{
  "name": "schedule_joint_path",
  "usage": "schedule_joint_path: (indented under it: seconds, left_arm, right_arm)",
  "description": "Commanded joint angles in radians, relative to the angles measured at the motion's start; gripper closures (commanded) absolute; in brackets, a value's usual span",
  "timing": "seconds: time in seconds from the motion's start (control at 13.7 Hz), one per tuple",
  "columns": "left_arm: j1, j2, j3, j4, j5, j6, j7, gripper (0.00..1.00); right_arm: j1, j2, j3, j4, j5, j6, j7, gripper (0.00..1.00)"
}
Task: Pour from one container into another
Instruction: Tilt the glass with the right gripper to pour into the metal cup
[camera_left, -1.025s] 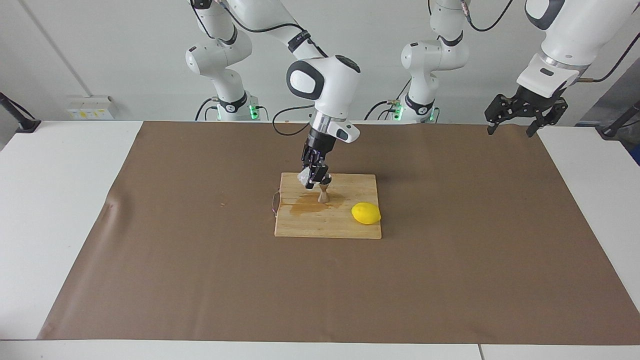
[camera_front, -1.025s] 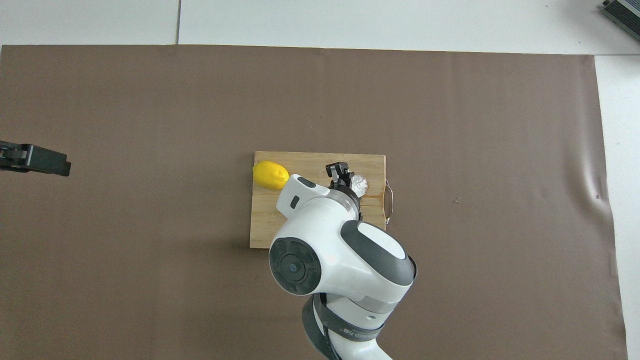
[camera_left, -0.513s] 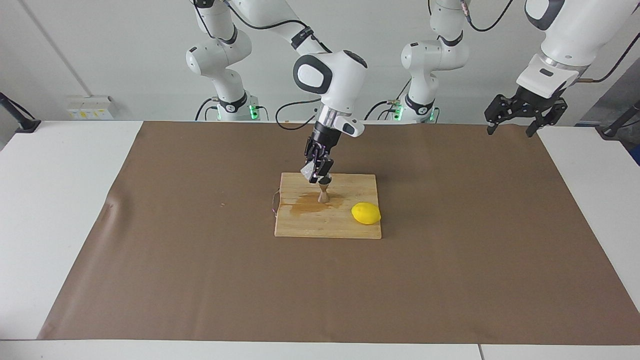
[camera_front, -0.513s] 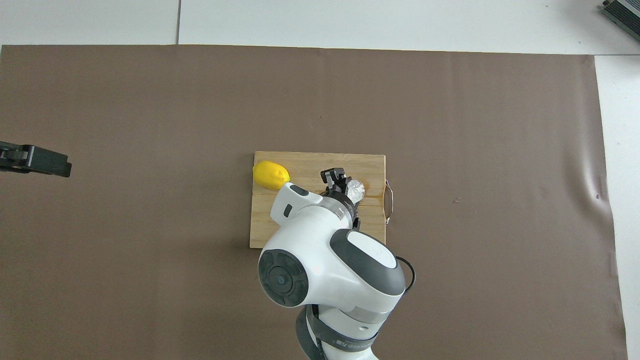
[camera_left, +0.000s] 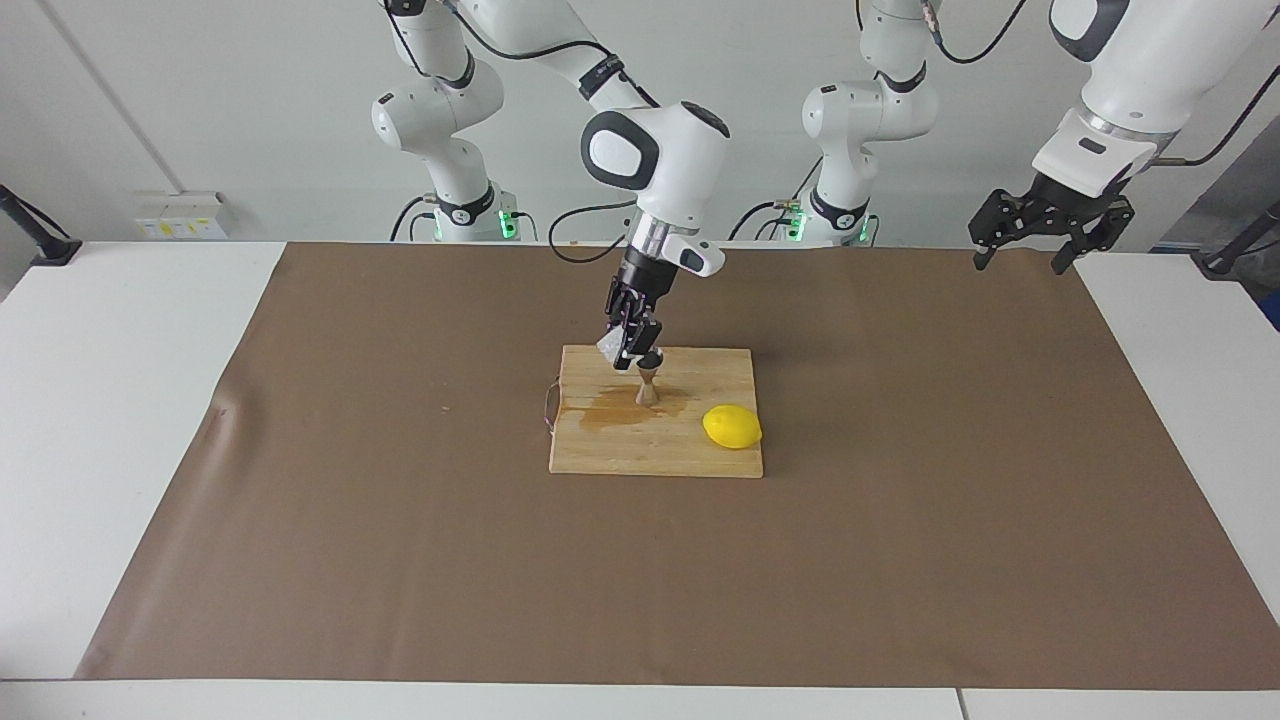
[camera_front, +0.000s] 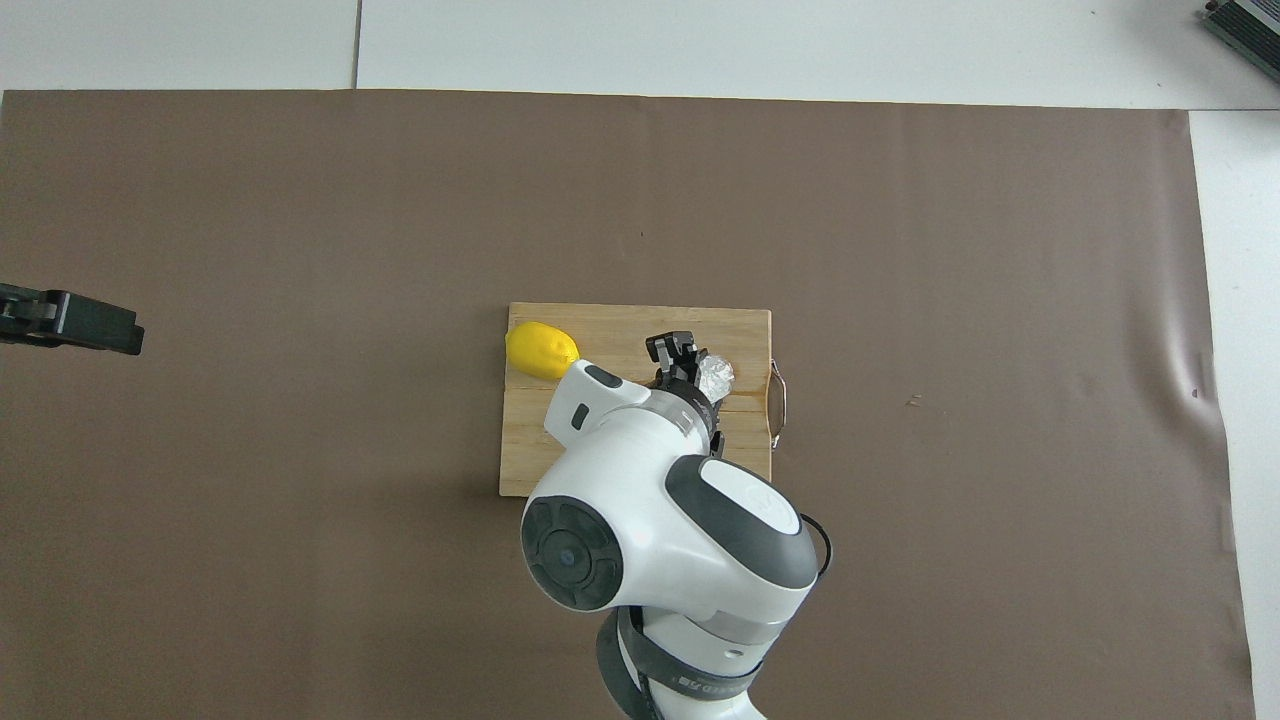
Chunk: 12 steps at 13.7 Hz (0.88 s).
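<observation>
My right gripper (camera_left: 630, 345) is shut on the whitish translucent cup (camera_left: 611, 346) and holds it tilted just above the steel hourglass jigger (camera_left: 648, 385). The jigger stands upright on the wooden cutting board (camera_left: 660, 455). In the overhead view the cup (camera_front: 716, 376) shows beside the right gripper (camera_front: 690, 365), and the jigger is hidden under the gripper. My left gripper (camera_left: 1040, 235) is open and empty, and waits raised over the left arm's end of the table; it also shows in the overhead view (camera_front: 75, 322).
A yellow lemon (camera_left: 732, 427) lies on the board's corner toward the left arm's end. A dark wet patch (camera_left: 615, 410) spreads on the board around the jigger. The board lies on a brown mat (camera_left: 400, 520) and has a wire handle (camera_front: 779, 392).
My right arm's wrist has risen and shifted a little, and the cup has come up slightly over the jigger. The left arm has not moved.
</observation>
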Motion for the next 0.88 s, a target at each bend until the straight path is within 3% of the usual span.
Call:
schedule_joint_path:
  seconds: [0.0,0.81]
  left_arm:
    - [-0.013,-0.006,0.007,-0.008,0.009,-0.009,-0.003,0.0]
    - [-0.013,-0.004,0.007,-0.008,0.009,-0.007,-0.013,0.0]
  right_arm:
    - [-0.024,-0.016,0.009,-0.004,0.038,0.017,0.011,0.85]
    - [-0.129,-0.075,0.009,-0.023,0.348,0.001,-0.104,0.85]
